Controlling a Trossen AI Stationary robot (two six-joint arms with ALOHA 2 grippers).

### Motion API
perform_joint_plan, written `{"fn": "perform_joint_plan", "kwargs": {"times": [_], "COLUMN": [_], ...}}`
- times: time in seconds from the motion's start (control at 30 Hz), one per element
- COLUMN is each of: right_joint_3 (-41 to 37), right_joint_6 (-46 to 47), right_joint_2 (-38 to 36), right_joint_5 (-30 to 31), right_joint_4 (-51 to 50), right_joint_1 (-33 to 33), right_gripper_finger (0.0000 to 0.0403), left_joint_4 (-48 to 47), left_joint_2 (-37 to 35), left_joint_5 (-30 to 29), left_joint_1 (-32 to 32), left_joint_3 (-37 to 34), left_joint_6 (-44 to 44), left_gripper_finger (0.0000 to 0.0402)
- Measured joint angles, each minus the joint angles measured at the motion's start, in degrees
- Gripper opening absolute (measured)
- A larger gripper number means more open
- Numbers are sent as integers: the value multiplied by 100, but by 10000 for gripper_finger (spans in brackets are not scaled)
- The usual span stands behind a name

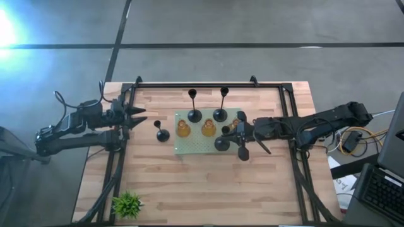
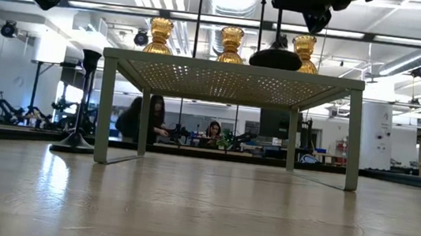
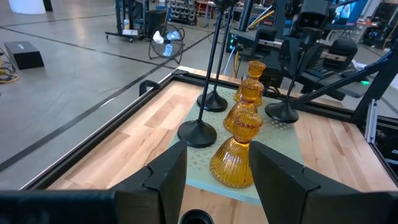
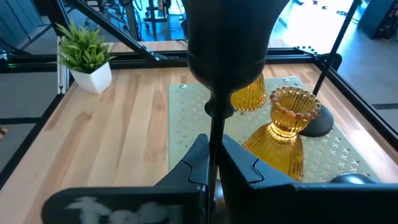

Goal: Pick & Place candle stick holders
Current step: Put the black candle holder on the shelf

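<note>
A pale green perforated board stands on legs mid-table. Three amber holders stand in a row on it, and two black holders stand at its far side. My right gripper is shut on a third black holder at the board's right near part. A fourth black holder stands by its round base on the table left of the board. My left gripper is open just left of that holder's top, whose cup shows low between the fingers, untouched. My right gripper pinches the black holder's thin stem, below its cup, between its two fingers. The fingers come level from the table's right and lie across the stem. The holder is upright, its base at the board's top; whether it rests there I cannot tell.
A small green plant in a white pot stands at the table's near left corner. A black frame rail runs around the table. People sit in the room behind. Bare wood lies near of the board.
</note>
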Motion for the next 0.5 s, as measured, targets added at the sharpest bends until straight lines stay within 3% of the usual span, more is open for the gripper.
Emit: {"fn": "perform_joint_plan", "kwargs": {"times": [0.5], "right_joint_3": [-53], "right_joint_6": [-50], "right_joint_2": [195], "right_joint_5": [-131], "right_joint_4": [115], "right_joint_1": [-97], "right_gripper_finger": [11], "left_joint_4": [-16], "left_joint_2": [0], "left_joint_5": [-7], "left_joint_1": [1], "left_joint_3": [0], "left_joint_6": [1], "left_gripper_finger": [177]}}
